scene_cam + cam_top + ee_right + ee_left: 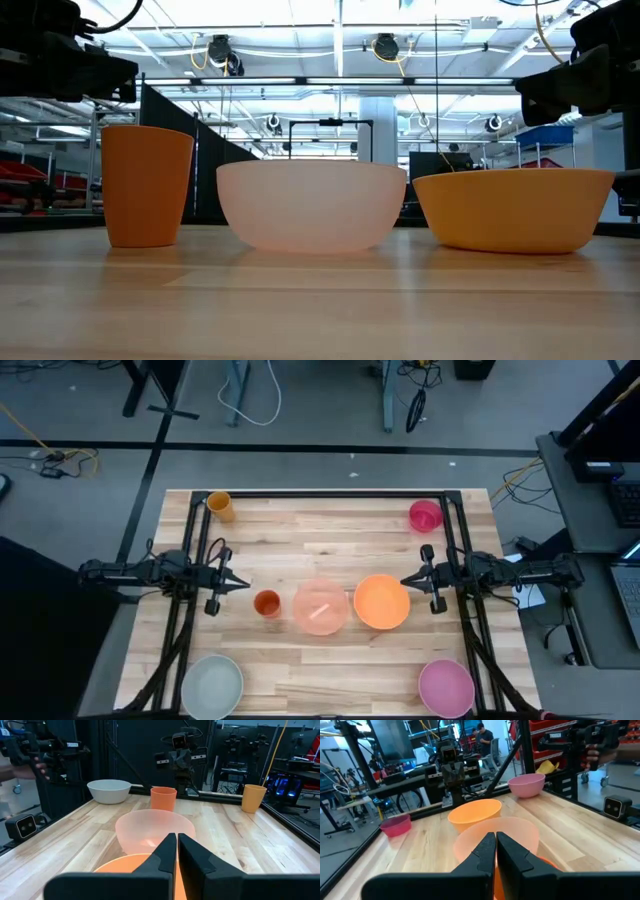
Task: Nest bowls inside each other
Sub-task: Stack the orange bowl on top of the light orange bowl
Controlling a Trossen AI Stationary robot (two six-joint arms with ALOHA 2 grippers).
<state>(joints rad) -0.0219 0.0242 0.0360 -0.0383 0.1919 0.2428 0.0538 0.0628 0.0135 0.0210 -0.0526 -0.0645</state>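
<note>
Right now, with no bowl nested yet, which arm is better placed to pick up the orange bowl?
Right, probably. The right gripper, shut, hangs just beside the orange bowl. The left gripper, also shut, is beyond the small orange cup and the pink bowl, so it would have to reach across both.

grey floor [320, 420], ceiling strip lights [340, 80]

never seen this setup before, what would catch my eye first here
Two wide bowls sit side by side mid-table, not nested: a pale pink bowl and an orange bowl, with a small orange cup beside the pink one. The left gripper and right gripper flank them, both shut and holding nothing. A grey-green bowl and a magenta bowl wait at the two near corners.
</note>
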